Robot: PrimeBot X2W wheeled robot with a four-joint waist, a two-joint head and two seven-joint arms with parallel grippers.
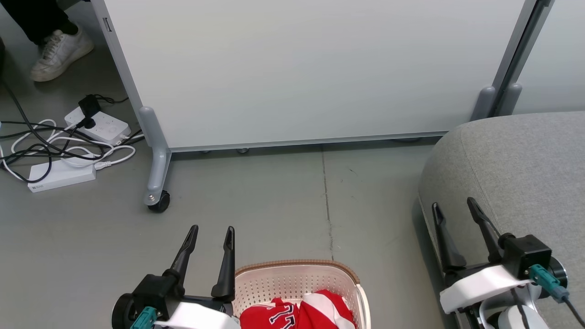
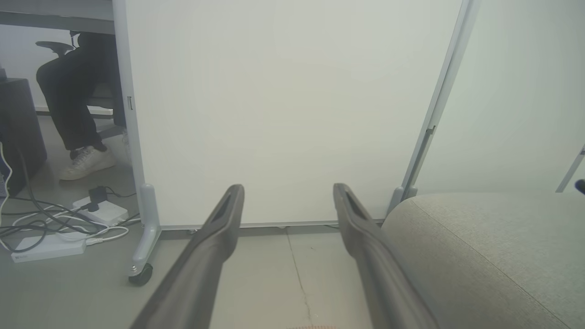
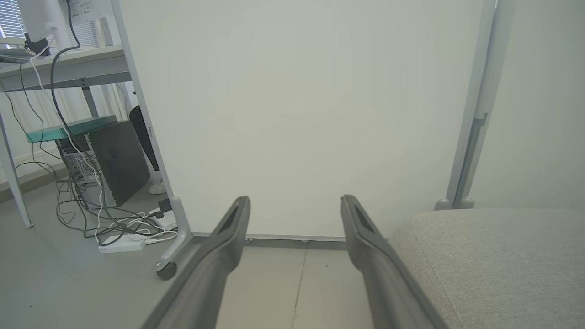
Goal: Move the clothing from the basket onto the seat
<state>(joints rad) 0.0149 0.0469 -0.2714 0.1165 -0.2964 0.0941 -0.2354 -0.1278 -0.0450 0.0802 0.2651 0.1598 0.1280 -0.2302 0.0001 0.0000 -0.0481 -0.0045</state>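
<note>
We see the clothing in the basket, bottom centre; the seat at right. Left gripper and right gripper jaws apart, holding nothing.

Clothing in basket; seat right of basket; partition panel behind both; cables far left.

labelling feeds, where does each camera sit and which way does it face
Head view: on the head, looking forward and down at the basket, clothing and seat; left gripper and right gripper show, both open.
Left wrist view: on the left wrist, looking along its fingers at the partition panel.
Right wrist view: on the right wrist, looking along its fingers at the same panel.
Shared: both wrist views show the panel, the seat corner and floor cables.
</note>
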